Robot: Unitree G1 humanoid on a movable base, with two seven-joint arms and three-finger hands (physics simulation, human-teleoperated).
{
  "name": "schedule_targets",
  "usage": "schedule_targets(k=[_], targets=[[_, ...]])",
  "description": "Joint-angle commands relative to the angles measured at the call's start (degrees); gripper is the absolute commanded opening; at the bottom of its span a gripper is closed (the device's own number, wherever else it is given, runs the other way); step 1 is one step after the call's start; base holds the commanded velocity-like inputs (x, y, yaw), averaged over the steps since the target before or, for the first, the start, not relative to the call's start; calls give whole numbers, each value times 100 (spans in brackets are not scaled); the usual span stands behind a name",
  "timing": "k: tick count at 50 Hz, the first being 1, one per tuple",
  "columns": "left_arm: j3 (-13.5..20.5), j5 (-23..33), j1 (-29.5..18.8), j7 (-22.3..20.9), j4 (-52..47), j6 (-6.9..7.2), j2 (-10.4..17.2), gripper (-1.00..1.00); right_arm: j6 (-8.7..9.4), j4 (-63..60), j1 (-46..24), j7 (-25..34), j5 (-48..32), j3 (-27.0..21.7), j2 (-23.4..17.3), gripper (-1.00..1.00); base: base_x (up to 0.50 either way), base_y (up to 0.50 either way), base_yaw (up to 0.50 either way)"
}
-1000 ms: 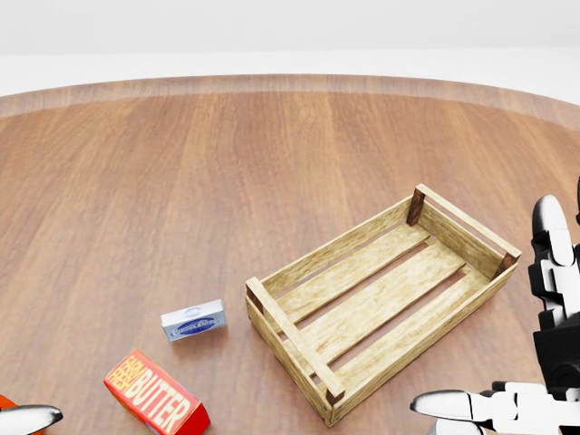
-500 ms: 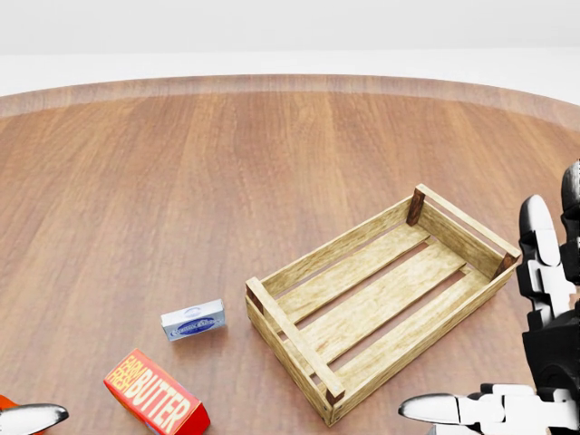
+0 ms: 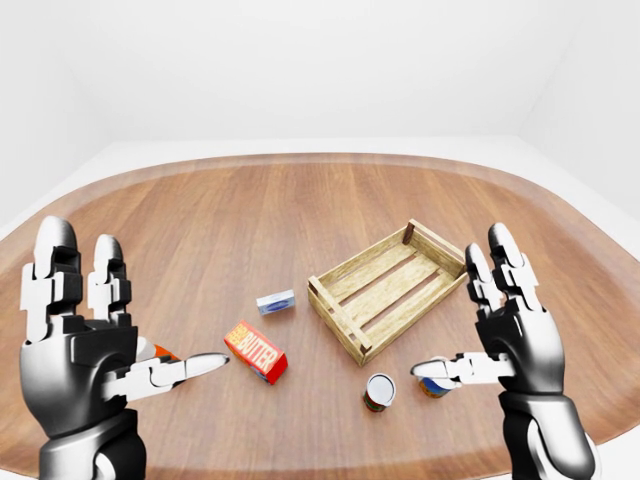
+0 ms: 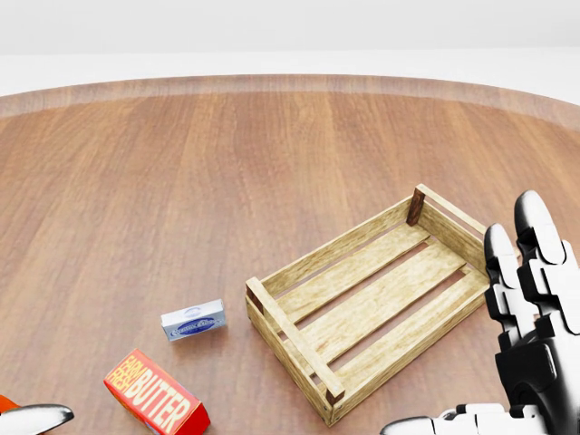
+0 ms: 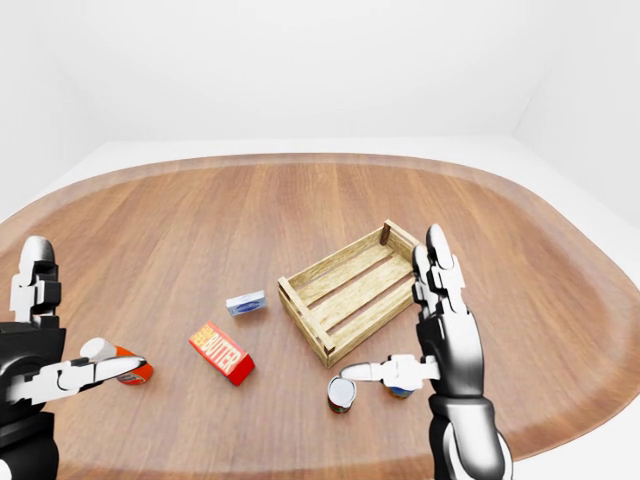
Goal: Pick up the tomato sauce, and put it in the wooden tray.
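A small can with a silver top and a red and green label stands upright on the table, below the wooden tray; it looks like the tomato sauce. My right hand is open, fingers pointing up, with its thumb reaching left over a second, blue-labelled can just right of the first. It holds nothing. My left hand is open too, at the left-eye view's lower left, far from both cans. The slatted tray holds nothing.
A red butter box and a small blue and white box lie left of the tray. A red-orange container with a white end lies under my left thumb. The round table's edge curves close below both hands.
In the head view my right hand has moved left and down, so it now covers the tray's right corner. The left thumb tip and the objects have hardly moved.
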Motion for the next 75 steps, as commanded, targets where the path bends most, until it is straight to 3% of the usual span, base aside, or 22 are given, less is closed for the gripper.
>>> schedule_targets(k=[1, 24, 45, 75], targets=[[-48, 45, -13, 22, 47, 0, 10, 100, 0, 132, 132, 72, -101, 112, 4, 100, 0, 0, 0], [-59, 38, -64, 64, 132, 0, 62, 100, 0, 668, 168, 212, -122, 74, -23, 100, 0, 0, 0], [-78, 57, -56, 61, 166, 0, 63, 100, -365, 982, 367, 305, -168, 185, -44, 100, 0, 0, 0], [-98, 83, -23, 56, 138, 0, 43, 100, -609, 1141, 543, 395, -254, 265, -48, 100, 0, 0, 0]])
